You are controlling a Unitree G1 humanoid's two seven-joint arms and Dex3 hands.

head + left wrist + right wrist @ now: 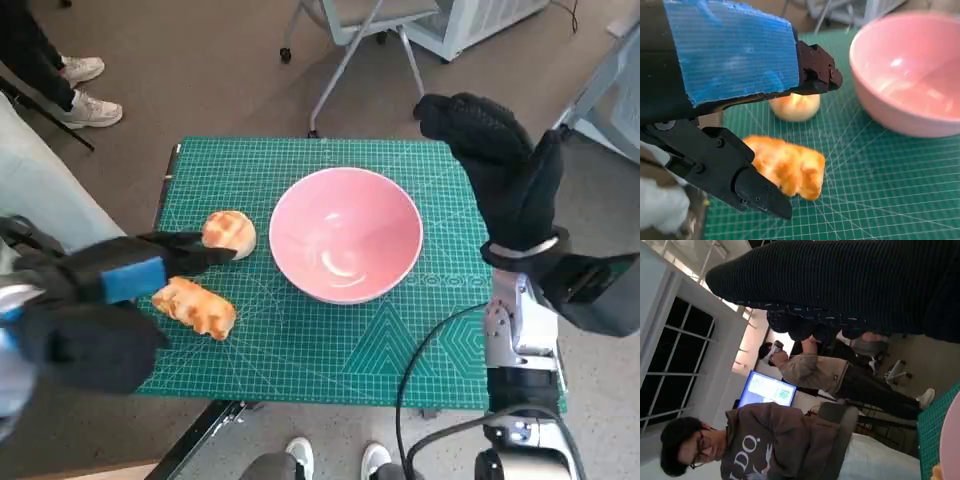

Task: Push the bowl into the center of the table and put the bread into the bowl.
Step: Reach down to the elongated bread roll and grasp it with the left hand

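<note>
One counter (330, 345), covered by a green cutting mat, carries everything here: one pink bowl (345, 245) and two pieces of bread. The bowl is empty and sits about midway between the two hands, nearer the counter's middle than any edge. The left hand (105, 285), black with blue tape on its back, hovers over the counter's edge on its own side with its fingers (760, 192) spread apart and nothing in them. The long ridged bread (195, 307) lies just beneath and beside that hand, between its upper and lower fingers as the left wrist view shows it (787, 167), though no contact is plain. The round bread (229, 232) lies just beyond the fingertips, between the hand and the bowl, and apart from the bowl's rim. The right hand (500, 165), in its black knitted glove, is raised above the counter's far corner on its own side, to the bowl's other side, holding nothing; its fingers look loosely extended. Two people (755, 445) show in the right wrist view.
</note>
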